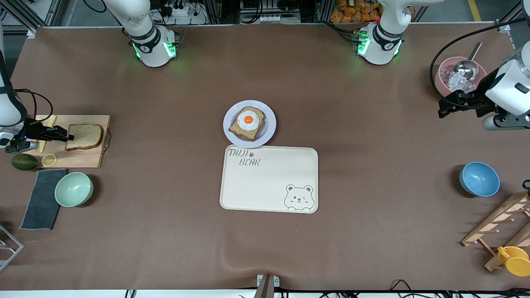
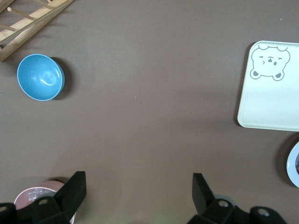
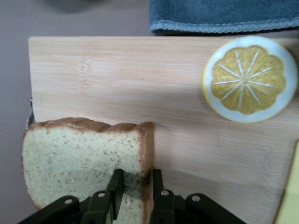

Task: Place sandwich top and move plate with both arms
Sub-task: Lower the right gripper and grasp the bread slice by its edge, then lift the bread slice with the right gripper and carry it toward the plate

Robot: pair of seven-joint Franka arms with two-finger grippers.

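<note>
Closing on bread (image 1: pixel 84 136) on the board (image 1: pixel 89 159), nine o'clock: right gripper (image 3: pixel 135 184) straddling its crust edge. Plate (image 1: pixel 268 131), centre, unmoved. Left gripper (image 2: pixel 139 189) spread, waiting. I judge everything remains.

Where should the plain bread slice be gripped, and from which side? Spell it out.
Grip the sandwich top at its straight crust edge, the end toward the right arm's end of the table. It lies flat on the cutting board, so one finger goes over that edge and one outside it, which is where the right gripper already straddles it.
</note>
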